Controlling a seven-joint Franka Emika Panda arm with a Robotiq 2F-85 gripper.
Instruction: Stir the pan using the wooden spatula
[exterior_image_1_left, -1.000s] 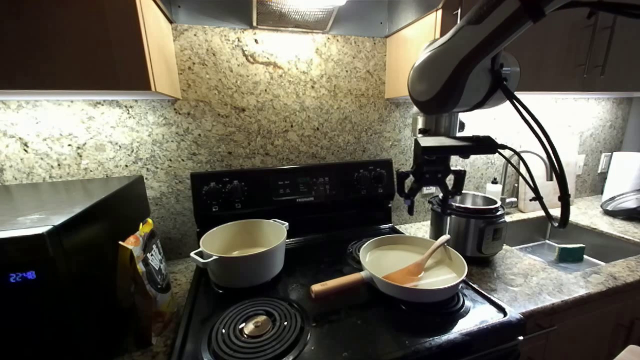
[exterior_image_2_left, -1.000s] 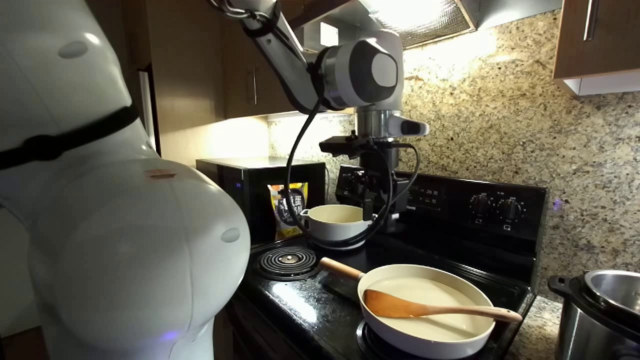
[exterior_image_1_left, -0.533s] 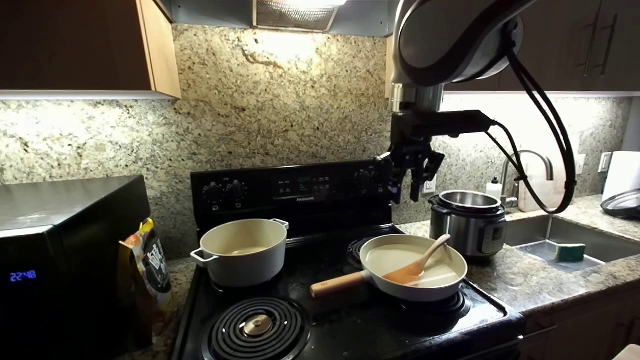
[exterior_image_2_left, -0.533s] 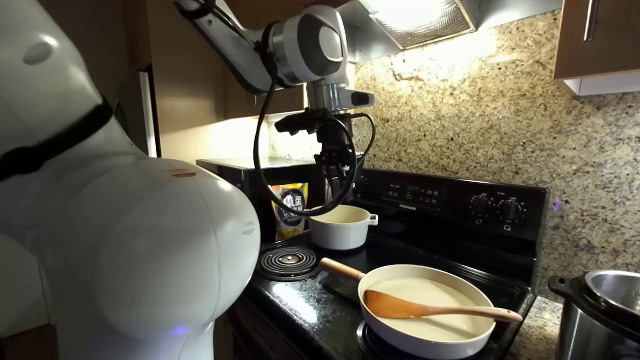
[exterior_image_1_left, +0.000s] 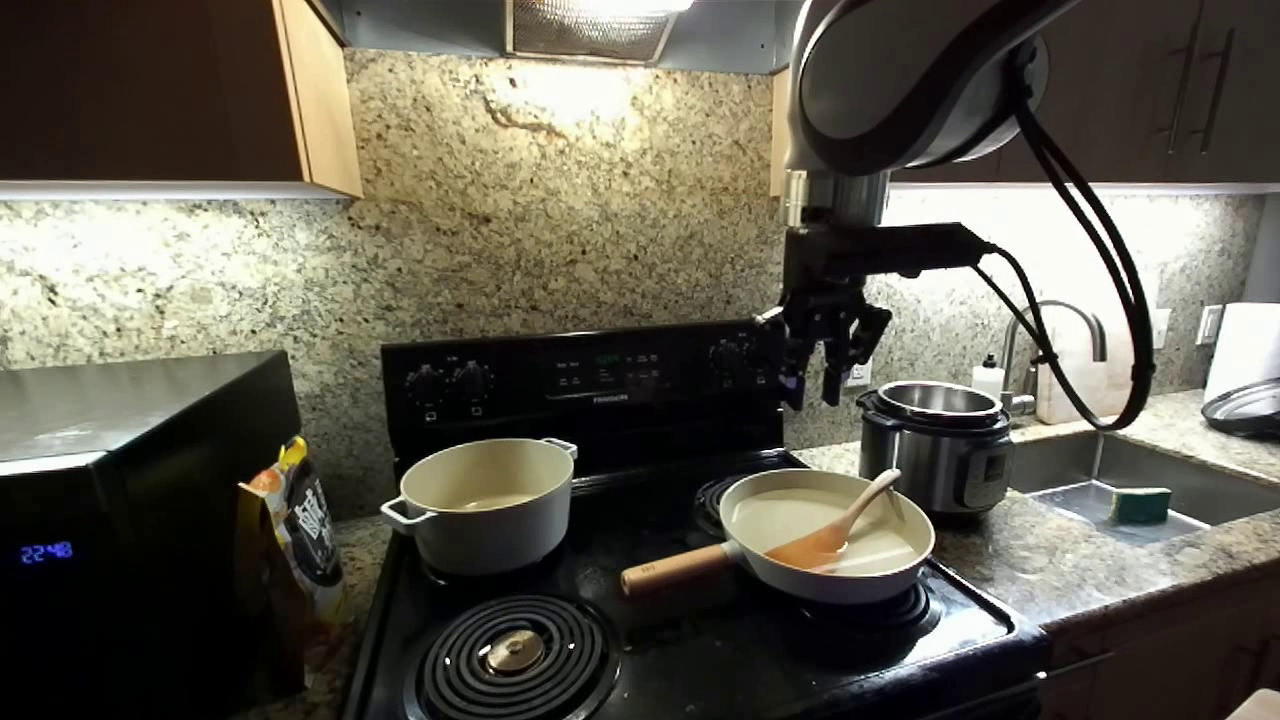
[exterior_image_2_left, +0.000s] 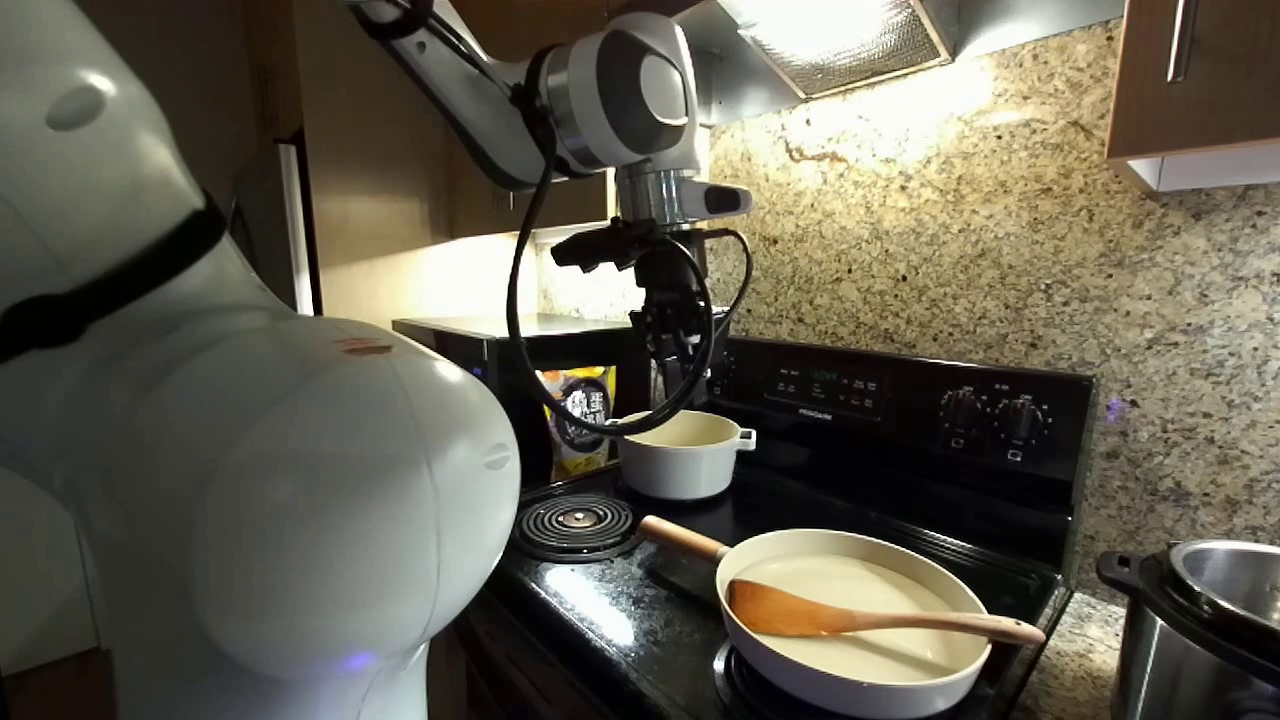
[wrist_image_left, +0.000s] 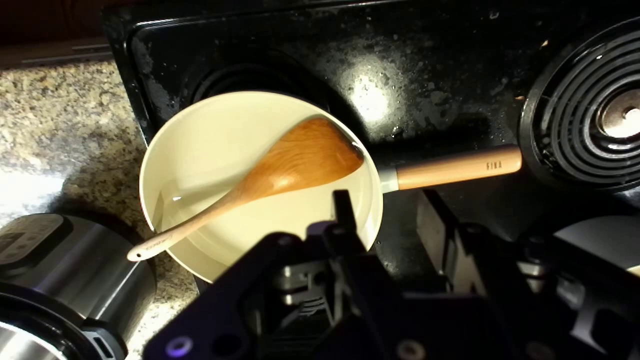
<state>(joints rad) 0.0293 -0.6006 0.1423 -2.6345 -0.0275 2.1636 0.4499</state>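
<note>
The pan (wrist_image_left: 220, 140) stands on the stove (exterior_image_1_left: 710, 660), upright, its wooden handle reaching out over the black stove top. The spatula (wrist_image_left: 265, 180) is in the pan, tilted: the blade lies low by the wall nearest the pan's handle, and the shaft slopes up across the opposite rim, its end projecting outside.

The robot hand (wrist_image_left: 384, 195) hangs higher than the pan in both exterior views, well apart from pan and spatula. Its fingers (wrist_image_left: 431, 230) are parted to a moderate gap; in the wrist view the pan's rim and the stove top show between them.

Surroundings noted: a deeper cream pot (exterior_image_1_left: 505, 542) on the same stove, apart from the pan on its handle side; a coil burner (wrist_image_left: 565, 125) just beside the end of the pan's handle; a steel cooker (exterior_image_1_left: 910, 462) on the counter (exterior_image_1_left: 1080, 550), near the pan on the side away from its handle; farther from the pan on that side, a sink (exterior_image_1_left: 1220, 492) holding a green sponge (exterior_image_1_left: 1140, 507). Beyond the pot from the pan are a bag (exterior_image_1_left: 310, 530) and a black microwave (exterior_image_1_left: 150, 590).
</note>
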